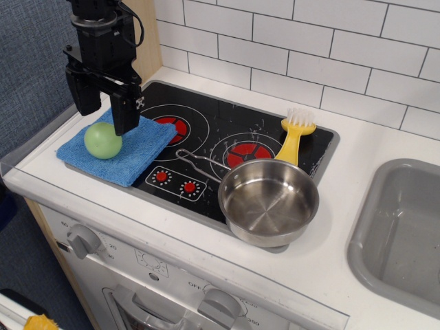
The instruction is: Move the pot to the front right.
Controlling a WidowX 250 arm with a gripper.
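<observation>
The pot [269,202] is a shiny shallow steel pan at the front right of the black stovetop [213,130], its thin wire loop handle [196,162] pointing left. My black gripper [106,103] hangs at the far left above the blue cloth [120,148], right over the green ball [103,140]. Its two fingers are spread apart and hold nothing. It is well away from the pot.
A yellow dish brush [295,137] lies on the stovetop behind the pot. A grey sink basin [405,230] is at the right. A white tiled wall runs along the back. Stove knobs [84,239] sit on the front panel below the counter edge.
</observation>
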